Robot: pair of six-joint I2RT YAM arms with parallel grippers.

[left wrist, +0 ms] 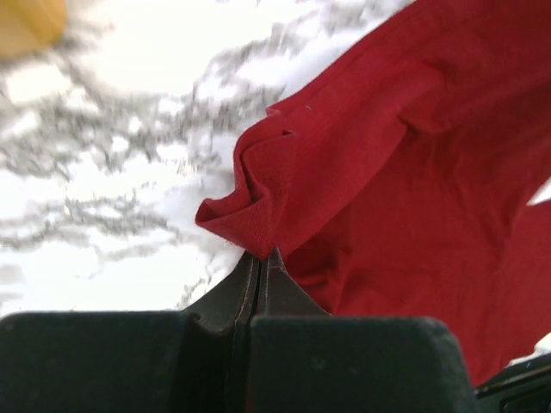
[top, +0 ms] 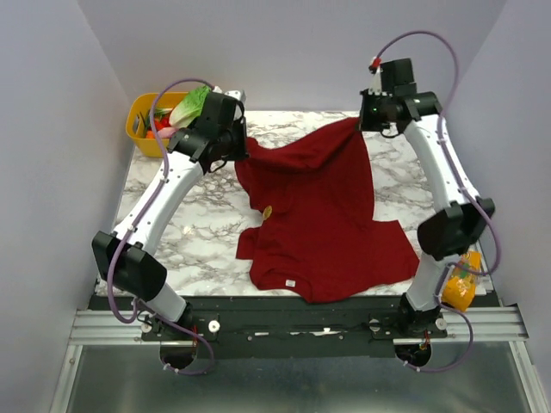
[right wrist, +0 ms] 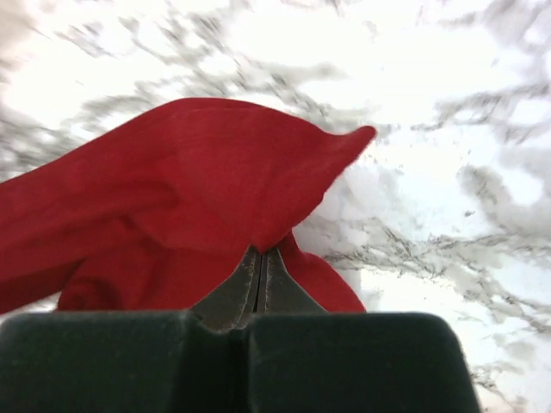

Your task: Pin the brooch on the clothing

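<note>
The dark red T-shirt [top: 323, 215] lies spread over the marble table, its white label [top: 290, 283] near the front edge. The tiny golden brooch [top: 268, 211] sits on the shirt's left part. My left gripper [top: 238, 148] is shut on the shirt's far left corner [left wrist: 258, 206] and holds it raised above the table. My right gripper [top: 365, 120] is shut on the far right corner [right wrist: 258, 198], also lifted. In both wrist views the jaws pinch a fold of red fabric at their tips. The brooch does not show in either wrist view.
A yellow bin [top: 145, 125] with vegetables stands at the back left behind the left arm. An orange-yellow snack bag [top: 461, 288] lies at the front right by the right arm's base. Bare marble [top: 198, 224] shows left of the shirt.
</note>
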